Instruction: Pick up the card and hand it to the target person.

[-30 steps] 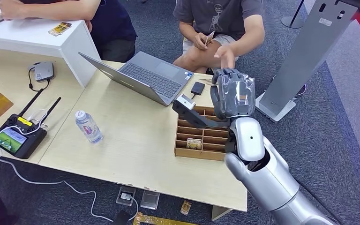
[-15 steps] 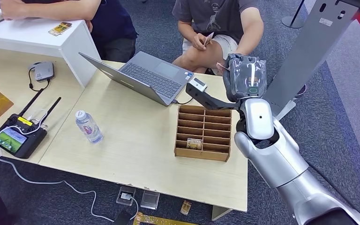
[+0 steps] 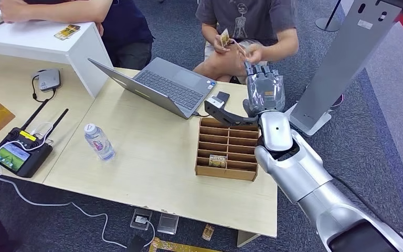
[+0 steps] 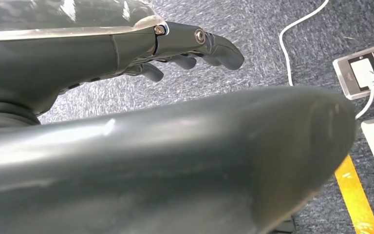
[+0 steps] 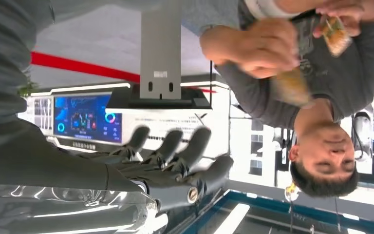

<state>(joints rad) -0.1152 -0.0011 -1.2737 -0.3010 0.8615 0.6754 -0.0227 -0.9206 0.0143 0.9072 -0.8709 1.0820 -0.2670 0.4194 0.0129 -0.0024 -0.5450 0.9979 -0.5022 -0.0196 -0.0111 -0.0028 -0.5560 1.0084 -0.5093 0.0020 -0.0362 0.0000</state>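
Now, status: handover looks done.
My right hand (image 3: pixel 265 89): fingers apart, holding nothing; still extended toward the person.
Small patterned card (image 3: pixel 240 47): far side, in seated person's hand (image 3: pixel 254 53).
My left hand (image 4: pixel 185 46): loose, unladen.

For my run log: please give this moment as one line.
phase: handover | right hand: extended, holding nothing | card: in person's hand | left hand: hanging, holding nothing
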